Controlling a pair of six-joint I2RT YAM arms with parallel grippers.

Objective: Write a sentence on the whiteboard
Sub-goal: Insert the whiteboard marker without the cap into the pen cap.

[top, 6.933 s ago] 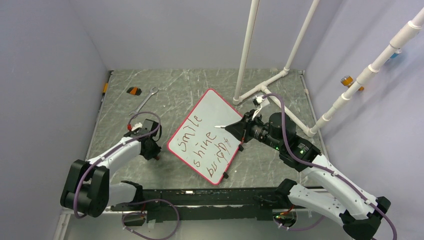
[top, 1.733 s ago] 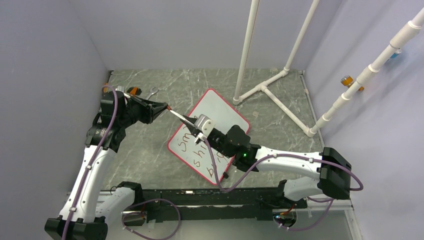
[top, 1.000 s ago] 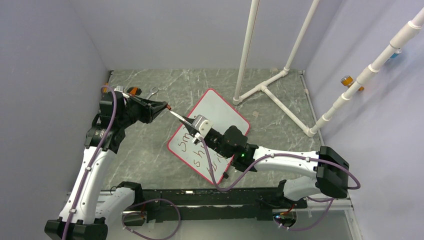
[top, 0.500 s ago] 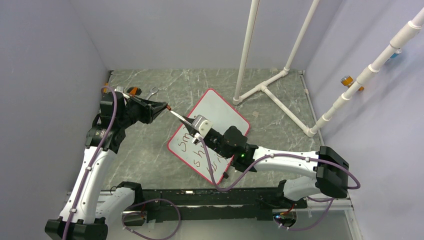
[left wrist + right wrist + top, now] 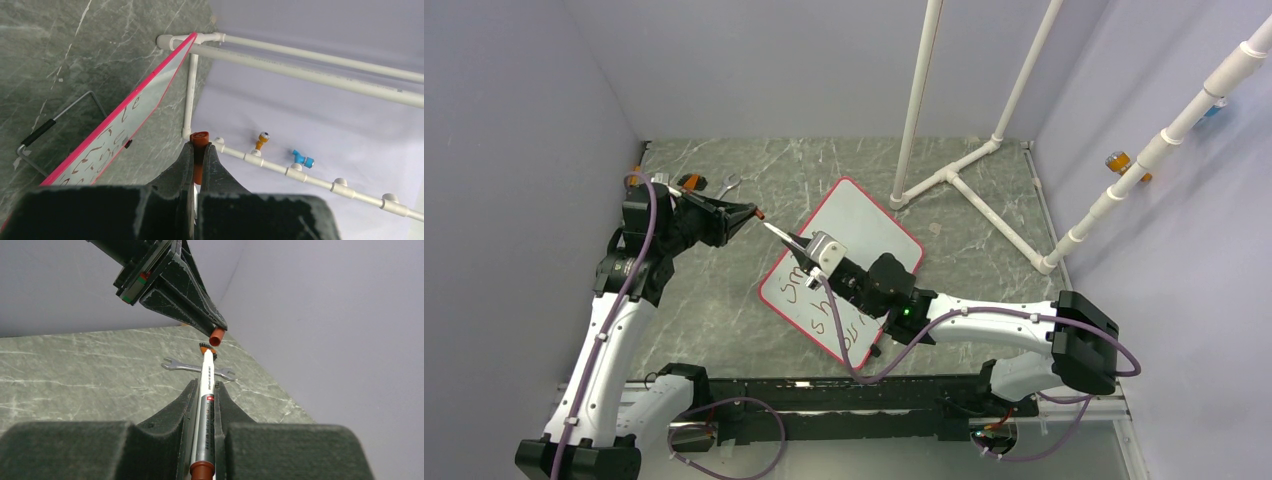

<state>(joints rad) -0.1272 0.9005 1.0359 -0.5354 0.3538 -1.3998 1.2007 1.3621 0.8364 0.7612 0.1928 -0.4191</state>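
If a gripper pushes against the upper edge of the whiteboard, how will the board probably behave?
The whiteboard looks thin and leans on a slim wire stand, so it probably tips or folds flat easily. It seems light, and the table looks smooth, so a low push may slide it instead.

We've got the right gripper [image 5: 205,384] with its jaws closed on a white marker [image 5: 205,407], bare tip pointing away from us. Just past that tip, slightly right and not touching, is the open end of a red-brown cap [image 5: 216,337], pinched in the left gripper [image 5: 213,327] reaching in from upper left. Behind the marker, a wrench [image 5: 189,367] lies flat on the green marbled desk [image 5: 75,385].
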